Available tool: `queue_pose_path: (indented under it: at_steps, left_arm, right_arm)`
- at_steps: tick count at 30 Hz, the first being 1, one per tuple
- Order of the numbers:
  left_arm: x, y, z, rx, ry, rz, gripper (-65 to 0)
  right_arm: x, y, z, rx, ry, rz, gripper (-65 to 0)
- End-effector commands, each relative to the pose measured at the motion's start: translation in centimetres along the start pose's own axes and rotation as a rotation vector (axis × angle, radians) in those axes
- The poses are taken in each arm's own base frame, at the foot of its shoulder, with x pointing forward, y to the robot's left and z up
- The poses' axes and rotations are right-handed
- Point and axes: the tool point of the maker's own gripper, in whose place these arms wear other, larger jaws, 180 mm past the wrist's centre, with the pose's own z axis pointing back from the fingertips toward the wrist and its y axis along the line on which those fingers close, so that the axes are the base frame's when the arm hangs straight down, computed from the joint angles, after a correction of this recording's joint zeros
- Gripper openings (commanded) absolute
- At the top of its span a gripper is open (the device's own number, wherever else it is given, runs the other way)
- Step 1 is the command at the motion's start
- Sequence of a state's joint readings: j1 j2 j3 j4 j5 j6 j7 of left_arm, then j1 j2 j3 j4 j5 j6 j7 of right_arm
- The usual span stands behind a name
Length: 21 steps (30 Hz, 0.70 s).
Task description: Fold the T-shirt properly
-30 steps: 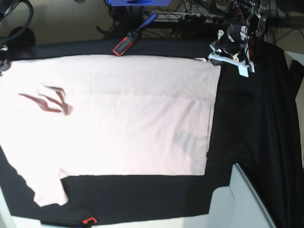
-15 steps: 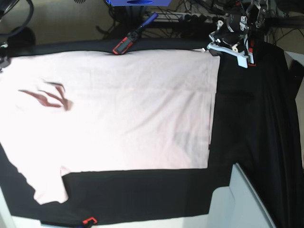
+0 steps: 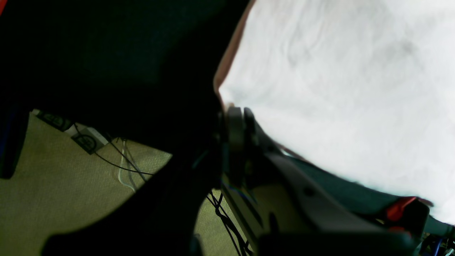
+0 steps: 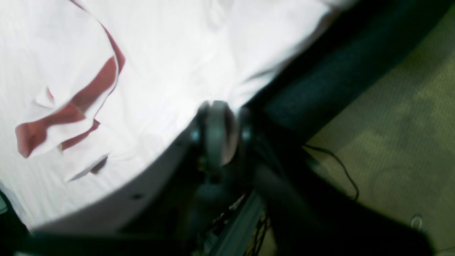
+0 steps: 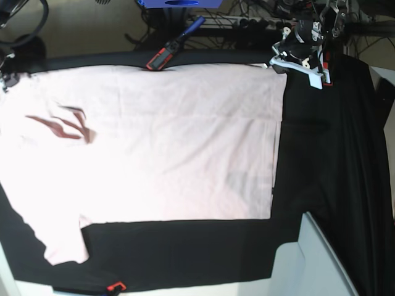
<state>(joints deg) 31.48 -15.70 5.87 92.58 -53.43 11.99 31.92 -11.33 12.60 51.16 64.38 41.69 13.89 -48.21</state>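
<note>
Pink cotton filled most of the base view: the large pale pink short-sleeved T-shirt (image 5: 154,142) lay spread nearly flat, plain side up, on the black table cloth (image 5: 333,154). Its hem ran along the right of that view and one sleeve jutted toward the near left corner. A small dark red rumpled patch (image 5: 65,126) broke the surface at the far left, probably the neck area showing its inner side.

The left gripper (image 5: 279,61) sat at the shirt's far hem corner. In its wrist view the jaws were together right at that corner, apparently pinching the fabric edge. I judged the hold was meant to keep that edge stretched taut and straight along the far side of the table, so the body lay smooth for a first fold.

The right gripper (image 4: 218,131) was at the far edge of the shirt near the neck end, just beside the cloth. Its view was too blurred to tell whether its jaws were apart or clamped on fabric.

A red-and-black clamp with a blue handle (image 5: 165,54) sat at the table's far edge, just beside the shirt, likely pinning the table cloth. No bin, tray or basket was in view, so the shirt would have to stay on the cloth. No fold had been made yet.
</note>
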Motion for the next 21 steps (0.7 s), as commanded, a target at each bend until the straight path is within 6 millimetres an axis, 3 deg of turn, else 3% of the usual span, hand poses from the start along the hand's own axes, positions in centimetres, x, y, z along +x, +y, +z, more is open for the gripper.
queue_pose_path:
  at_steps: [1, 5, 10, 13, 21]
  left_arm:
    - [0.6, 0.2, 0.3, 0.001, -0.016, -0.01, -65.0]
    - [0.5, 0.1, 0.4, 0.001, -0.015, -0.011, -65.0]
    - [0.8, 1.1, 0.9, 0.016, -0.03, -0.001, -50.2]
    - [1.9, -0.6, 1.8, -0.054, -0.067, -0.033, -42.8]
    - [3.7, -4.7, 4.2, -0.172, -0.135, -0.085, -43.3]
  right_arm:
    - [1.6, -0.1, 0.6, 0.002, -0.036, 0.015, -51.5]
    - [1.4, -0.9, 1.0, -0.012, -0.037, 0.011, -51.2]
    - [2.6, -3.3, 2.6, -0.041, -0.117, -0.092, -50.9]
    - [3.1, -3.7, 3.0, -0.044, -0.13, -0.098, -50.8]
    - [4.1, -3.3, 3.4, -0.035, -0.165, -0.092, -51.2]
